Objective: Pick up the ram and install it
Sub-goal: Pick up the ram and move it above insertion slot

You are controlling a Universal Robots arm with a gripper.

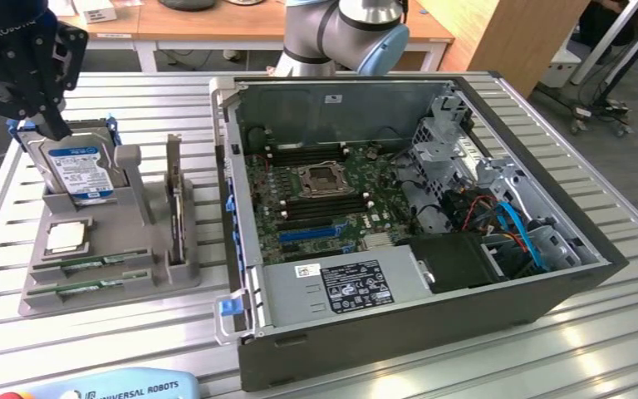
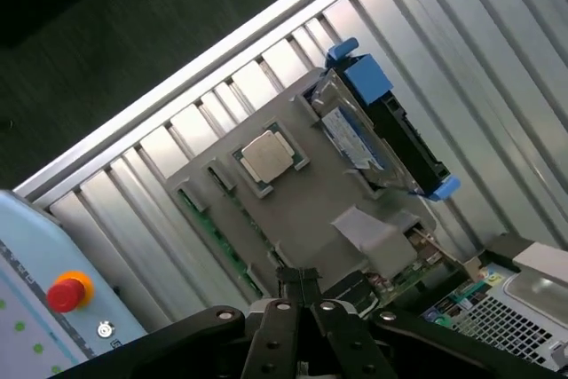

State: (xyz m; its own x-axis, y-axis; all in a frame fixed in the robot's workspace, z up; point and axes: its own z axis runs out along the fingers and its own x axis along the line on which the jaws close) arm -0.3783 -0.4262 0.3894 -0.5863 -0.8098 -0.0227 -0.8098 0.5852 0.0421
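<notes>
The pincer (image 1: 54, 126) hangs shut on nothing, its fingers pressed together. Off to one side stands the hard drive (image 1: 77, 170), propped upright in the grey holder (image 1: 142, 249). The ram (image 1: 86, 265) sits lower, at the holder's end nearer the pincer, apparently slotted on edge so its top can be pinched. The open computer case (image 1: 541, 291) lies well off to the pincer's side

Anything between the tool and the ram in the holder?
Nothing visible. Two ram sticks lie uncovered in the holder's slots nearest the exterior camera. The tool hangs shut high above the holder, nearer the ram than the drive; the CPU lies flat between, too low to block.
</notes>
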